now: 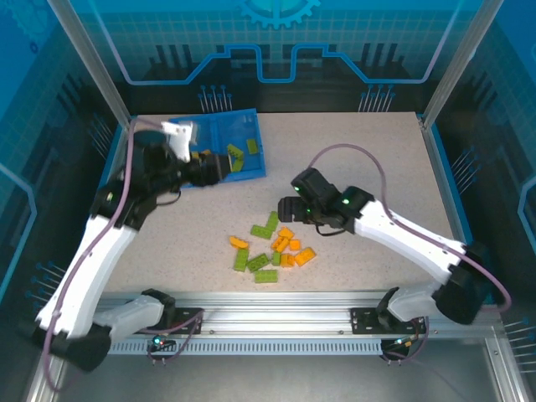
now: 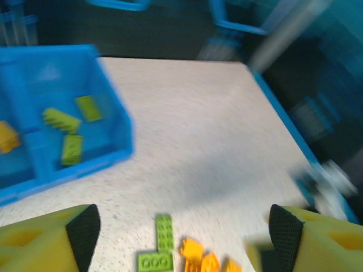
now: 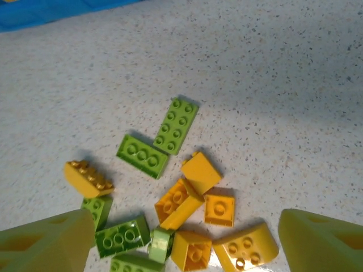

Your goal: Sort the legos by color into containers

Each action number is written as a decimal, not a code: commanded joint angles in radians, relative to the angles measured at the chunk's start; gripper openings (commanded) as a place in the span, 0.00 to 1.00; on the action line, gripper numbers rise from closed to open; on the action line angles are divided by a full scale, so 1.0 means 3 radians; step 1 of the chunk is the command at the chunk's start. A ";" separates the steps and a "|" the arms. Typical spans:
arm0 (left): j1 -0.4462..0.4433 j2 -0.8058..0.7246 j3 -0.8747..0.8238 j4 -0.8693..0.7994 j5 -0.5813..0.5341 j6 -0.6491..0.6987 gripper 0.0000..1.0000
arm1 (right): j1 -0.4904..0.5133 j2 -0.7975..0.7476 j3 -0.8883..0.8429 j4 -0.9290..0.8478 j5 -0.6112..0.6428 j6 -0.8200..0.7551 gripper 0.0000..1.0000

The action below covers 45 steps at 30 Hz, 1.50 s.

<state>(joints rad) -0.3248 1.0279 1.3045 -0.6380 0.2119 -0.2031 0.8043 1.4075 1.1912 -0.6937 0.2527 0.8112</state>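
Top external: speckled table point(image 1: 377, 167); blue tray point(image 1: 260, 151) far-left, green bricks point(image 1: 236, 154) in right compartment; left gripper point(image 1: 228, 164) spread, empty, at tray's near edge; right gripper point(image 1: 289, 206) spread, empty, nearer; loose legos point(image 1: 272, 247) just nearward.

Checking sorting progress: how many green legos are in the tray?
3 green legos, all in the right compartment: two side by side, one nearer the front; more may be hidden.

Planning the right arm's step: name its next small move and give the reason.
Probably ease the open right end effector forward and down onto the long green brick: it lies flat, studs up, at the edge of the pile, clear of the orange bricks.
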 commanded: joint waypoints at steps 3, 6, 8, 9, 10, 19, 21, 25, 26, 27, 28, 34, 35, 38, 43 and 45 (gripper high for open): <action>-0.0214 -0.0549 -0.0594 -0.0430 0.0805 0.1089 0.95 | 0.0069 0.0773 0.0527 -0.0128 0.0252 0.0292 0.83; -0.0335 -0.0886 -0.0925 -0.0606 0.0954 0.1466 0.99 | 0.0096 0.1251 0.0824 -0.0188 0.0252 0.0347 0.78; -0.0423 -0.1082 -0.1147 -0.0649 0.0955 0.1734 0.99 | 0.0123 0.1534 0.0989 -0.0186 0.0251 0.0371 0.75; -0.0475 -0.1165 -0.1239 -0.0698 0.0971 0.1937 0.99 | 0.0135 0.1667 0.1087 -0.0214 0.0265 0.0400 0.75; -0.0524 -0.1248 -0.1310 -0.0784 0.1004 0.2172 0.99 | 0.0144 0.1809 0.1189 -0.0271 0.0296 0.0442 0.74; -0.0594 -0.1644 -0.1681 -0.1063 0.1172 0.3116 0.99 | 0.0177 0.2515 0.1552 -0.0552 0.0428 0.0665 0.64; -0.0594 -0.1638 -0.1717 -0.1059 0.1214 0.3185 0.99 | 0.0181 0.2602 0.1597 -0.0608 0.0416 0.0701 0.62; -0.0590 -0.1602 -0.1758 -0.0999 0.1237 0.3223 0.99 | 0.0178 0.2666 0.1530 -0.0562 0.0349 0.0760 0.52; -0.0593 -0.1592 -0.1767 -0.0983 0.1242 0.3224 0.99 | 0.0181 0.2672 0.1512 -0.0554 0.0345 0.0788 0.50; -0.0594 -0.1586 -0.1776 -0.0960 0.1237 0.3224 0.99 | 0.0179 0.2675 0.1480 -0.0540 0.0335 0.0811 0.47; -0.0594 -0.1588 -0.1789 -0.0938 0.1238 0.3223 0.99 | 0.0176 0.2672 0.1439 -0.0516 0.0310 0.0832 0.46; -0.0594 -0.1623 -0.1811 -0.0826 0.1137 0.3200 0.99 | 0.0121 0.2380 0.1153 -0.0251 0.0185 0.0868 0.39; -0.0593 -0.1640 -0.1813 -0.0791 0.1120 0.3187 0.99 | 0.0113 0.2291 0.1122 -0.0228 0.0208 0.0853 0.39; -0.0594 -0.1752 -0.1859 -0.0584 0.1090 0.3075 0.99 | 0.0121 0.1914 0.1057 -0.0101 0.0344 0.0729 0.37; -0.0594 -0.1936 -0.1994 0.0079 0.0568 0.2349 0.99 | 0.0232 0.1321 0.1020 0.0360 0.0642 0.0204 0.35; -0.0590 -0.1945 -0.1969 0.0247 0.0258 0.1970 0.99 | 0.0272 0.1239 0.1090 0.0523 0.0744 -0.0078 0.35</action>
<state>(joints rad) -0.4950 0.4568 0.7174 -0.7113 0.4278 0.5671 0.8570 1.8408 1.4879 -0.6434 0.3935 0.9222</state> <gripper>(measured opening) 0.987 0.353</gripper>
